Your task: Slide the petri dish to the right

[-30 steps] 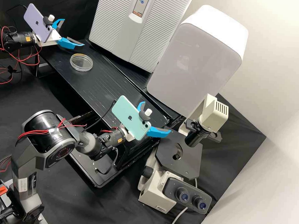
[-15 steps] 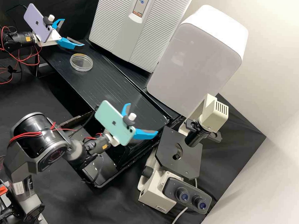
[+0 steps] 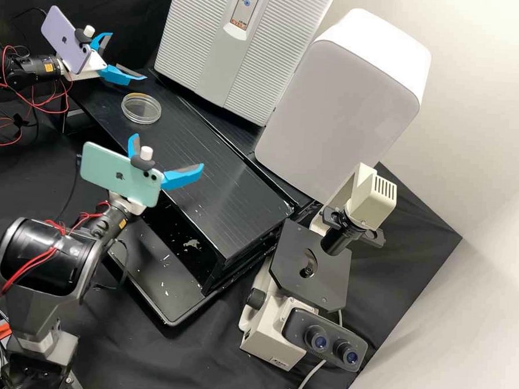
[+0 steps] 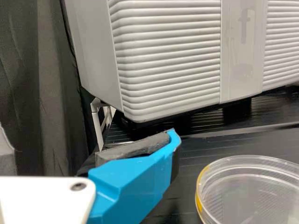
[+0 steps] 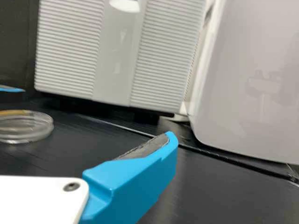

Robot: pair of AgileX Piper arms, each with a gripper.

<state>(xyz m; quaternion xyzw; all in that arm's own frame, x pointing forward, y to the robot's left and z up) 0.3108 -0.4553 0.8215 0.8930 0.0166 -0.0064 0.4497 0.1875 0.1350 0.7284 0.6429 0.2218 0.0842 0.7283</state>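
1. We count one petri dish [image 3: 141, 107], lying on the black bench [image 3: 214, 175] just beside the left gripper [image 3: 127, 56].
2. We count two grippers: the left gripper and the right gripper [image 3: 168, 151] are both spread wide, holding nothing.

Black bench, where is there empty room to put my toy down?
The widest bare stretch of the black bench runs from the petri dish toward the microscope, bordered behind by the ribbed white machine and smooth white box. It is crowded by the dish, where the left arm's jaws hang, and at the front edge under the right arm's jaws.
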